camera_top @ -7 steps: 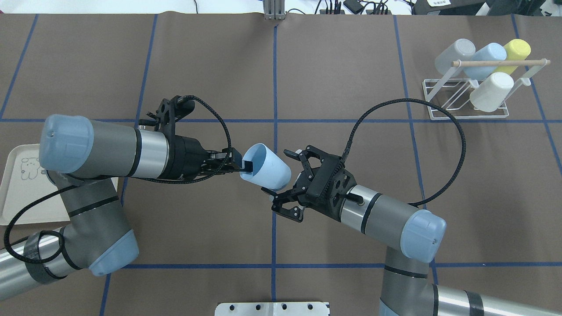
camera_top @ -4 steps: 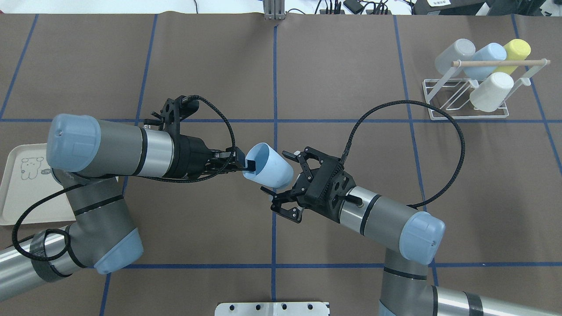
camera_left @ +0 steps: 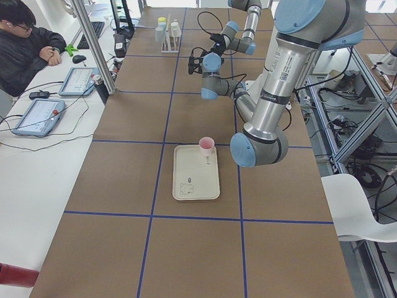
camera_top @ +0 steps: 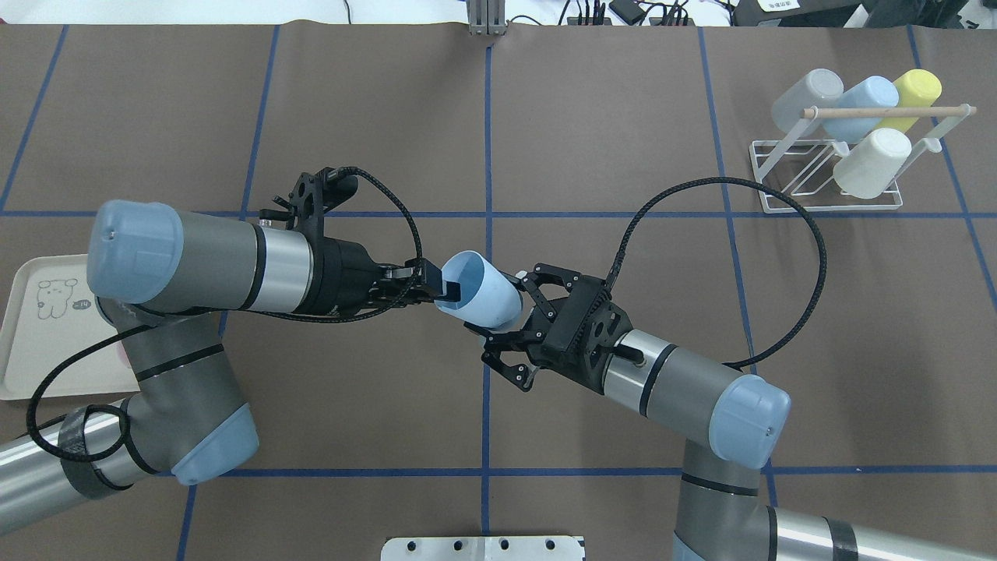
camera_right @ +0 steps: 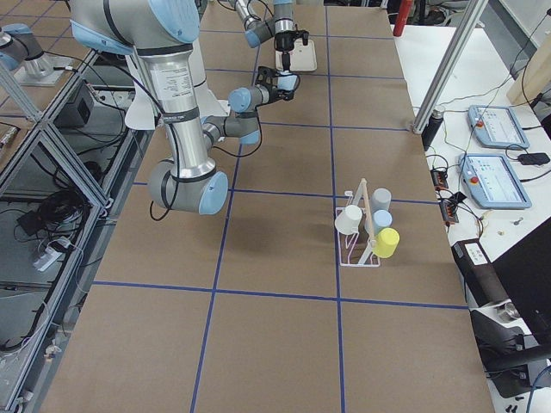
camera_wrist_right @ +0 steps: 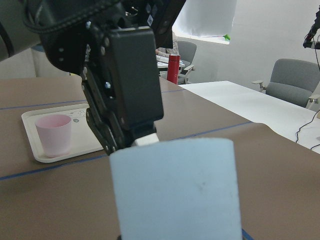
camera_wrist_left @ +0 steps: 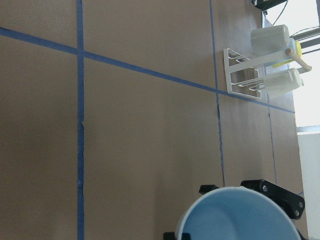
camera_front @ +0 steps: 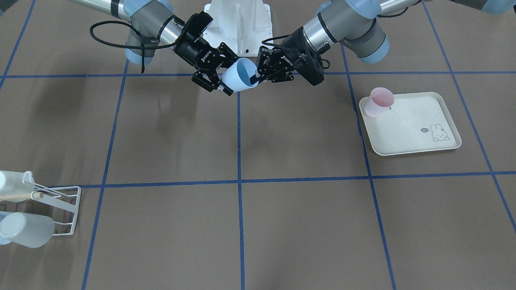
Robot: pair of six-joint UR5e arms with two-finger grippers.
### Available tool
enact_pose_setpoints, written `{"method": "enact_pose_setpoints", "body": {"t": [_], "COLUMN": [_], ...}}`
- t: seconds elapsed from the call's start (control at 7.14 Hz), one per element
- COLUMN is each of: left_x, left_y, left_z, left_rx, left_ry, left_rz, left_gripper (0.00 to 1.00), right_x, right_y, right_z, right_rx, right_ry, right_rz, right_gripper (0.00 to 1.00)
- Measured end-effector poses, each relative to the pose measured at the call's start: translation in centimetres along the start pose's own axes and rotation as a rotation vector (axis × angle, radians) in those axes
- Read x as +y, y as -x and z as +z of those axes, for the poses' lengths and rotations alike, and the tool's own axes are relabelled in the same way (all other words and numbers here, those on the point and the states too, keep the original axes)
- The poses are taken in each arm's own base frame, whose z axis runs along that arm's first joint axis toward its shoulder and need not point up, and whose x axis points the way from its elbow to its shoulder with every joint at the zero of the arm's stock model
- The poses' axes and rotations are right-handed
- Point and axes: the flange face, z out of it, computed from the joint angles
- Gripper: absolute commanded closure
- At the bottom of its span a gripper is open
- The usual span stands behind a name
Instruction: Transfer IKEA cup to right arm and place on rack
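Observation:
The IKEA cup [camera_top: 479,290] is light blue and hangs tilted in mid-air over the table's middle. My left gripper [camera_top: 445,292] is shut on its rim, one finger inside the mouth. My right gripper [camera_top: 498,313] has its fingers either side of the cup's closed end; I cannot tell if they touch it. From the front the cup [camera_front: 238,79] sits between the left gripper [camera_front: 258,75] and the right gripper [camera_front: 222,72]. The lower middle of the right wrist view is filled by the cup [camera_wrist_right: 175,192]. The white wire rack [camera_top: 781,146] with its wooden dowel [camera_top: 888,112] stands at the far right.
The rack holds grey [camera_top: 806,95], blue [camera_top: 861,105], yellow [camera_top: 913,92] and white [camera_top: 872,161] cups. A cream rabbit-print tray [camera_front: 411,135] with a pink cup [camera_front: 379,101] lies on my left side. A person [camera_left: 22,43] sits at a side desk.
My arms barely moved, and the right gripper closed partway, so the cup's closed end is now between the right fingers, though I cannot tell if they touch it. The left gripper stays shut on the rim.

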Motion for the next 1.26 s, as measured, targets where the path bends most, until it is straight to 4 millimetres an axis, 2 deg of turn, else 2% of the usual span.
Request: {"method": "enact_pose_setpoints", "body": {"t": [0.28,0.42,0.56,0.84,1.12,1.26], "left_x": [-0.5,-1.4,-2.5,-4.7,-7.3,-8.5], "left_y": [-0.6,-0.4,0.9,6.9,14.0,16.7], "left_z": [-0.4,-1.1,-2.4,-7.6,-14.6,-17.8], "left_rx": [0.008,0.002,-0.026,-0.137,-0.304,-0.389], "left_ry": [-0.020,-0.042,-0.068,-0.130,-0.188,-0.204], "left_rz": [0.006,0.020,0.059,0.188,0.363,0.442], "left_gripper": [0.00,0.00,0.00,0.00,0.00,0.00], "right_x": [0.3,0.6,1.0,0.9,-1.9,-3.3], "right_y": [-0.3,-0.5,-1.0,-3.0,-4.5,-5.6], "right_z": [-0.1,0.0,0.4,1.2,0.0,-1.0], "right_rx": [0.002,0.006,0.024,0.089,0.173,0.222], "right_ry": [0.010,0.025,0.069,0.239,0.458,0.566], "right_rz": [-0.016,-0.026,-0.044,-0.099,-0.155,-0.180], "right_gripper": [1.00,1.00,1.00,1.00,1.00,1.00]}}
